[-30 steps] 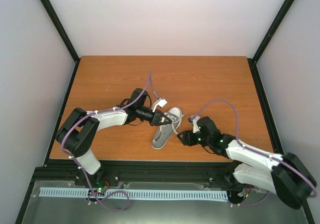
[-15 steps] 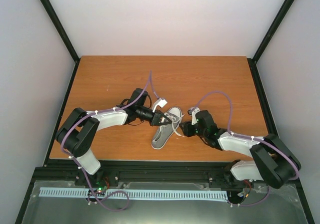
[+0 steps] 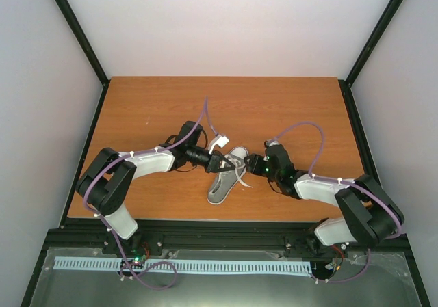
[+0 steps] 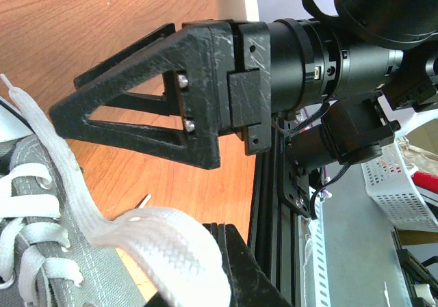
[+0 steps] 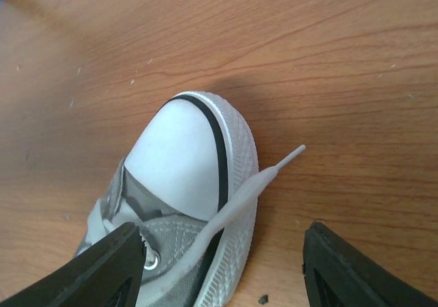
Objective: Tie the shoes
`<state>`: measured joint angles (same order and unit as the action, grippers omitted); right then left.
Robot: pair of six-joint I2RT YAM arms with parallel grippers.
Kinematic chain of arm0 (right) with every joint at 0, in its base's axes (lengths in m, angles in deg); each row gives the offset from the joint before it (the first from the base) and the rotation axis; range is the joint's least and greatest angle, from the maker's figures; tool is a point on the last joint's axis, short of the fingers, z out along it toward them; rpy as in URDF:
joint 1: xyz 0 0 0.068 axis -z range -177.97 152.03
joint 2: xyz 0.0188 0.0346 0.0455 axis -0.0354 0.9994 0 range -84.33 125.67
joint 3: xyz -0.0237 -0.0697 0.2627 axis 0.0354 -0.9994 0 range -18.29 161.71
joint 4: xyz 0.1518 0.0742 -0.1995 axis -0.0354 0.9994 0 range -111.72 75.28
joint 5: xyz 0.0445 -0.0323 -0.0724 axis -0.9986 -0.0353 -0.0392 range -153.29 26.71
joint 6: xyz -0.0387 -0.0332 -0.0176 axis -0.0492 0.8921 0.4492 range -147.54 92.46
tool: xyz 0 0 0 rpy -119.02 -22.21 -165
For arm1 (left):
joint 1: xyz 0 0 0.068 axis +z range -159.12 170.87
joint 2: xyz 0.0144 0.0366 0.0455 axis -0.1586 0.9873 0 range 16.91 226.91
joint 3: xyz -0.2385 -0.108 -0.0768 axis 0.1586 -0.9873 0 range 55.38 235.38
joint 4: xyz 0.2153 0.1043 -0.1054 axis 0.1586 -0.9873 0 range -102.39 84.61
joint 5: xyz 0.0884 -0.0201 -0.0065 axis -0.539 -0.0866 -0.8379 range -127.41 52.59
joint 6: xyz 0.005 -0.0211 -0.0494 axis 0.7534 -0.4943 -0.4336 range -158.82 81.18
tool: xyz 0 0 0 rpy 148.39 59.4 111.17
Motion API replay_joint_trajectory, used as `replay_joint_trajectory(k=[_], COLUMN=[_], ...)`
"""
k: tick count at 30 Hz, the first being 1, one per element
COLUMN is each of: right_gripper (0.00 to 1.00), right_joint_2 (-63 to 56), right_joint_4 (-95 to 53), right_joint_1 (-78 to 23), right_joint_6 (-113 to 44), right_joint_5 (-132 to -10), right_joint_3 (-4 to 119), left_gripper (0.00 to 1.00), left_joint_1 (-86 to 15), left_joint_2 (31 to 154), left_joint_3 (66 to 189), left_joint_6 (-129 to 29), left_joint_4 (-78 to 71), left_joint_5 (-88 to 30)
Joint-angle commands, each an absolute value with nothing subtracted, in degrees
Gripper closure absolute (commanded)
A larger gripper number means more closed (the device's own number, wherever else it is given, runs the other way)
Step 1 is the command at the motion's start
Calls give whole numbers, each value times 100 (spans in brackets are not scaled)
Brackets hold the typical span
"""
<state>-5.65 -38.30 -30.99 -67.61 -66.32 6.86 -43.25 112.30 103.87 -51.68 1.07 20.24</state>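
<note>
Wooden table (image 3: pixel 287 109) holds the grey sneaker (image 3: pixel 226 178) near its front edge. We see the left gripper (image 3: pixel 222 162) pinching a white lace (image 4: pixel 157 235). The right gripper (image 3: pixel 250 165), fingers spread, has swung up to the toe cap (image 5: pixel 181 160).

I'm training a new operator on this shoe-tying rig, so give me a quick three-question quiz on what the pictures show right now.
1. True or false: the right hand is shut.
2. What does the left hand grip? A) the sole B) a white lace C) nothing
3. In the right wrist view, where does the loose lace tip end?

Key:
1. False: its fingers stand wide apart and hold nothing.
2. B
3. Past the sneaker's edge, over the table.
</note>
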Motion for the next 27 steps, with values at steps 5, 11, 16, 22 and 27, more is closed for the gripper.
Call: replay_joint_trajectory(k=[5, 11, 16, 22, 27], right_gripper=[48, 71, 90, 97, 97], right_joint_2=[6, 276, 237, -167, -486], right_joint_4=[-4007, -4120, -4059, -3786, -3207], right_joint_1=[-3076, -3073, -3076, -3076, -3056], right_joint_6=[-7747, -7822, -7851, -7739, -7114], right_joint_5=[-6649, -6710, -6574, -6339, -6404], right_joint_3=[1086, 1135, 1115, 1180, 1827], left_gripper=[96, 96, 96, 96, 96], left_joint_1=[-4305, -4305, -4305, -4305, -4305], left_joint_2=[11207, 11187, 11182, 11140, 11147], left_joint_3=[10455, 10454, 10459, 10440, 10451], left_joint_6=[-5007, -5007, -5006, -4985, -4989], left_joint_4=[179, 175, 181, 156, 155], left_joint_5=[2150, 2156, 2151, 2149, 2165])
